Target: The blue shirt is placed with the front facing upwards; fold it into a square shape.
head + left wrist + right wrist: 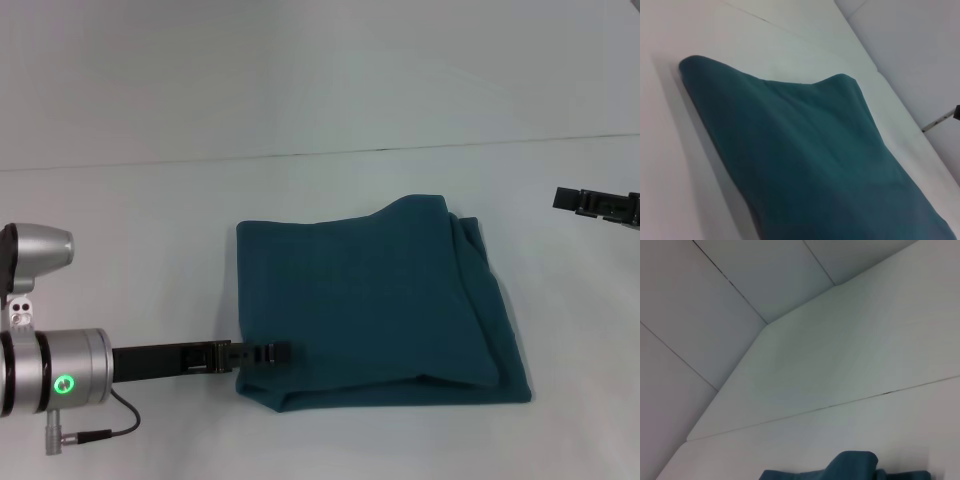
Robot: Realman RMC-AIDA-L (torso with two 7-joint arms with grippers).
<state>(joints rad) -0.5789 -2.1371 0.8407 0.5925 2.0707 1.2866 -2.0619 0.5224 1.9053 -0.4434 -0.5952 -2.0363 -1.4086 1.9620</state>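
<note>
The blue shirt [370,300] lies on the white table [120,230] folded into a rough square. Only plain teal cloth shows, and no lettering is visible. Its far right corner bulges upward and its right side shows layered edges. My left gripper [278,350] reaches in from the left, with its tip over the shirt's near left edge. My right gripper [572,200] hovers at the far right, apart from the shirt. The shirt fills part of the left wrist view [815,150] and shows at the edge of the right wrist view [850,467].
A thin seam [400,148] crosses the table behind the shirt. A cable [100,432] hangs off my left arm at the near left. Bare white table surrounds the shirt on all sides.
</note>
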